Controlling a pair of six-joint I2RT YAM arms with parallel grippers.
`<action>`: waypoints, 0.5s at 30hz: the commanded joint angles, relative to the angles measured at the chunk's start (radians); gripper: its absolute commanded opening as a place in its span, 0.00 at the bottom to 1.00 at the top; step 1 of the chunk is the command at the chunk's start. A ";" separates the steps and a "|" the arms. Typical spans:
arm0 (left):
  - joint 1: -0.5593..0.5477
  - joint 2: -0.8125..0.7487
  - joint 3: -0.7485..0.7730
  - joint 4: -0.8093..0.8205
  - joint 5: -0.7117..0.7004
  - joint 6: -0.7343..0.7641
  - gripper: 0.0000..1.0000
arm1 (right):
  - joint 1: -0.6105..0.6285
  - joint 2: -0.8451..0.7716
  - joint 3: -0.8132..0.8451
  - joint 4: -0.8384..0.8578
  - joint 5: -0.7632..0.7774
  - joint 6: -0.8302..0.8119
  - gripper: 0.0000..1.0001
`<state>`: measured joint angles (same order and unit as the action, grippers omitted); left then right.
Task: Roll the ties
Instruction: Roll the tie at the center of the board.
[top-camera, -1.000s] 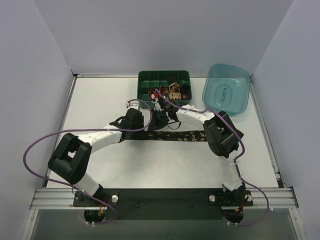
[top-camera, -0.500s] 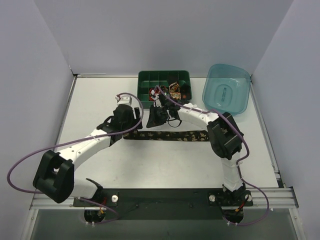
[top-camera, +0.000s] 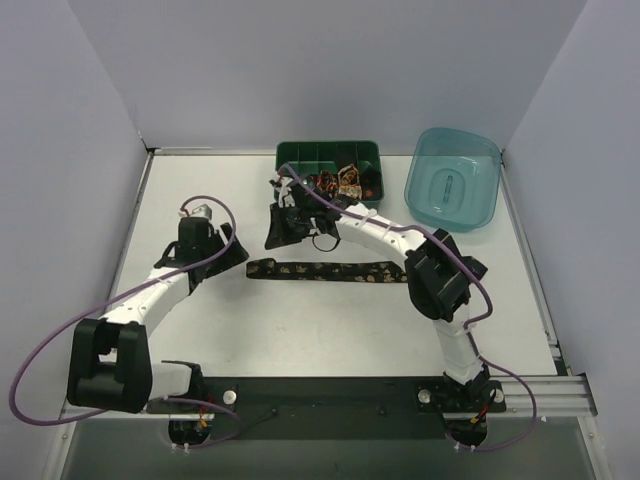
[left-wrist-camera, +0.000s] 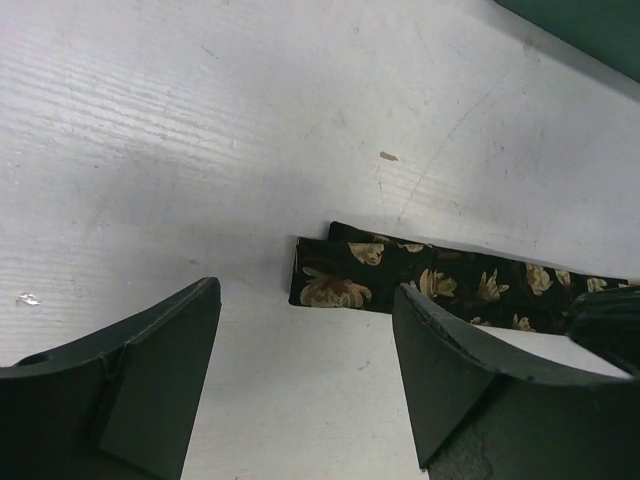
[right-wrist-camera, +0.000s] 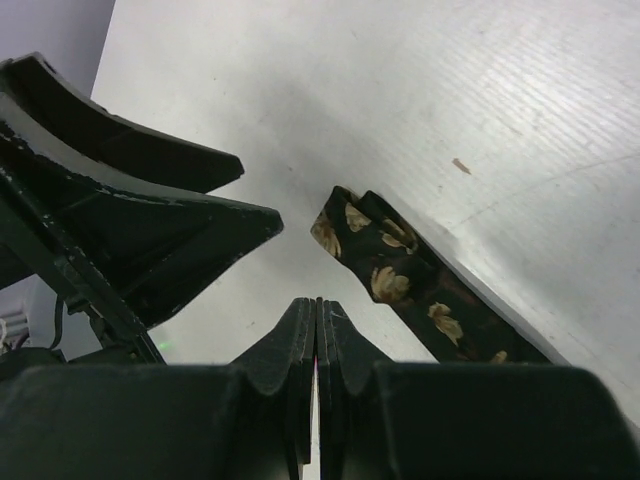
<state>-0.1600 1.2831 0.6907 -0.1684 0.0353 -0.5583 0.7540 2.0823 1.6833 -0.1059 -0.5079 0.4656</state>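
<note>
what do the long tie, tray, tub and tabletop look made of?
Long tie: fabric, matte black with gold floral print; lies limp and flat.
Tray: likely moulded plastic, opaque dark green, thin divider walls.
Tub: translucent teal plastic; light shows through.
Tabletop: matte white, fine grain lines and scuffs; painted board or laminate, cannot tell.

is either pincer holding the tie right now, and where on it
Nothing is held: left pincer open, clear of the tie; right pincer shut on nothing.
</note>
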 joint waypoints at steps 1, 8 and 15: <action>0.056 0.030 -0.019 0.032 0.147 -0.028 0.79 | 0.041 0.065 0.084 -0.086 0.045 -0.028 0.00; 0.123 0.076 -0.092 0.133 0.252 -0.066 0.79 | 0.076 0.137 0.167 -0.172 0.173 -0.059 0.00; 0.139 0.123 -0.128 0.199 0.304 -0.075 0.79 | 0.088 0.153 0.181 -0.207 0.249 -0.074 0.00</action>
<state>-0.0311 1.3830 0.5762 -0.0757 0.2749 -0.6186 0.8330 2.2333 1.8107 -0.2653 -0.3309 0.4129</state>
